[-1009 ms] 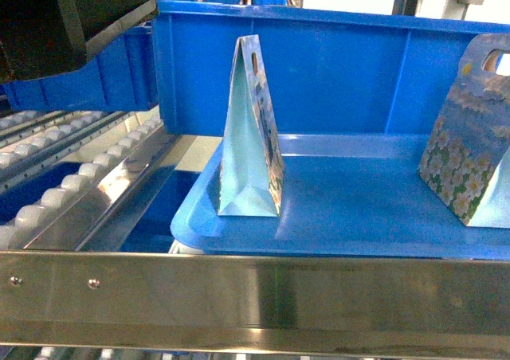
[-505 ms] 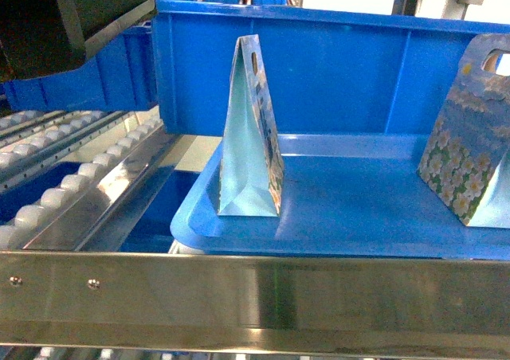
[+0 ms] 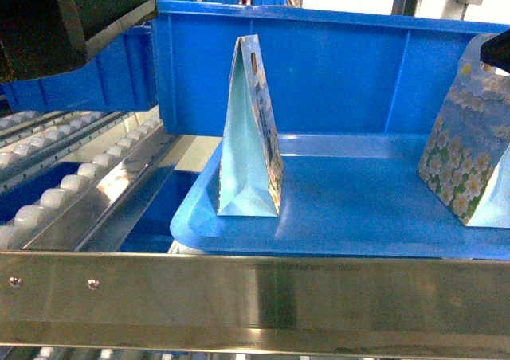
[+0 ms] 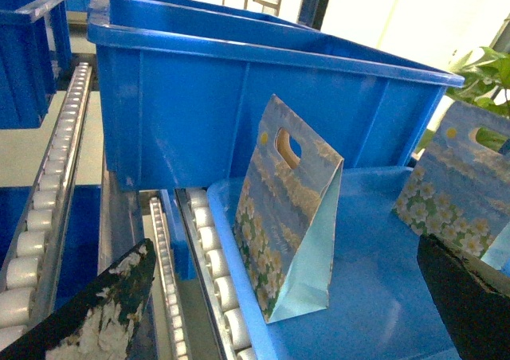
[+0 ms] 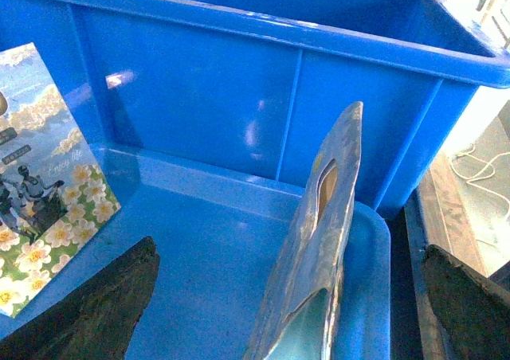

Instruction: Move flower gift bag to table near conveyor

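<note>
Two flower gift bags stand upright on a blue tray (image 3: pixel 358 217) on the conveyor (image 3: pixel 72 177). The left bag (image 3: pixel 251 129) is edge-on in the head view, and the right bag (image 3: pixel 470 153) stands at the tray's right end. My left gripper (image 4: pixel 285 247) is open, its fingers (image 4: pixel 103 312) spread wide in front of the left bag (image 4: pixel 291 209) without touching it. My right gripper (image 5: pixel 291 247) is open too, and the right bag (image 5: pixel 319 248) stands edge-on between its fingers (image 5: pixel 466 304), apart from both. The table is out of view.
A deep blue bin (image 3: pixel 319 65) stands right behind the tray. A steel rail (image 3: pixel 255 296) crosses the front of the head view. Roller lanes (image 4: pixel 48 217) and more blue bins (image 4: pixel 24 49) lie to the left. A green plant (image 4: pixel 486 73) stands at far right.
A black tip of my right gripper has come into the head view at the top right, beside the right bag's handle. The bags have not moved.
</note>
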